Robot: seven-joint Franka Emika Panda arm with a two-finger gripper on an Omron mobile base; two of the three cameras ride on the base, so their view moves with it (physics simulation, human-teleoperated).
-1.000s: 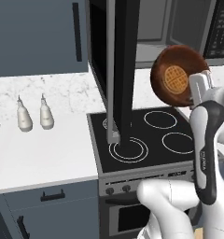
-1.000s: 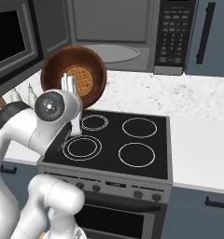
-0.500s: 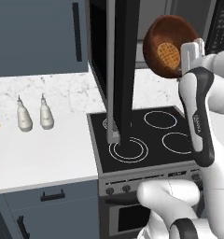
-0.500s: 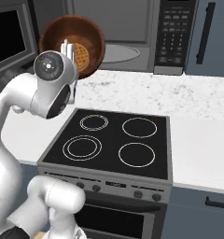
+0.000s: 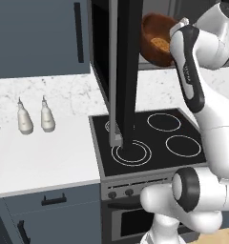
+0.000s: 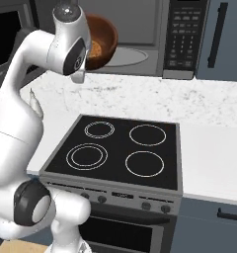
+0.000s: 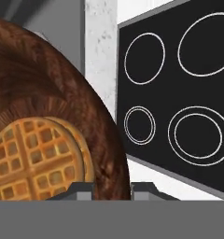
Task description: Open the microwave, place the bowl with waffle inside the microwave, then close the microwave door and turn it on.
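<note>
Reddish-brown wood grain marks the bowl [image 7: 53, 102], which is held tilted at the mouth of the open microwave [image 6: 140, 29], high above the black cooktop [image 6: 121, 150]. A golden waffle [image 7: 37, 156] is seen lying against the bowl's darker inside. The bowl's rim is clamped between the narrowly set fingers of the pincer [image 7: 113, 189], whose two dark tips [image 7: 82, 188] are seen on either side of the rim in the hand view. In the right base view the bowl [image 6: 99, 40] is placed just in front of the microwave's grey cavity, left of the dark keypad strip [image 6: 183, 34]. In the left base view the microwave door [image 5: 127, 71] is swung fully outward and is seen edge-on over the cooktop's left burners, with the bowl [image 5: 157, 40] to its right. On the white marble table [image 5: 45, 152] left of the cooktop, two small pale bottles [image 5: 34, 116] are stood side by side.
</note>
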